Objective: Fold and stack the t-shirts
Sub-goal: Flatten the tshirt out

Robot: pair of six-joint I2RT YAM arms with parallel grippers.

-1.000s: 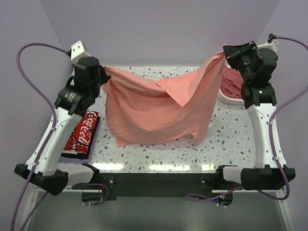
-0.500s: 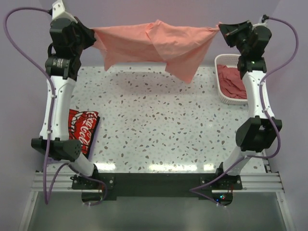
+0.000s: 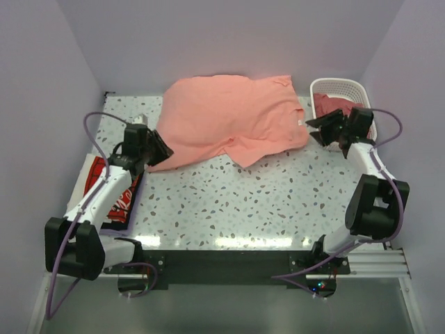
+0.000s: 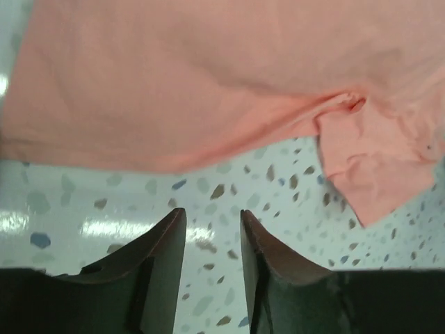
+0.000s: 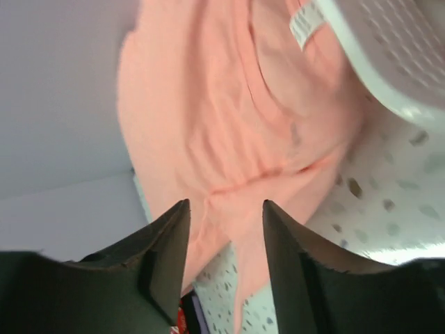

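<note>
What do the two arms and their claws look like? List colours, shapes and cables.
The left arm and right arm match: white links with bulky black joints. A thin purple cable loops off each. The left claw and right claw each have two dark, tapered fingers with curved inner faces.

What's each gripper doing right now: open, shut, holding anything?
Left gripper: open, holding nothing; the salmon-pink t-shirt is still dropping onto the table just beyond it.
Right gripper: open, holding nothing.
</note>
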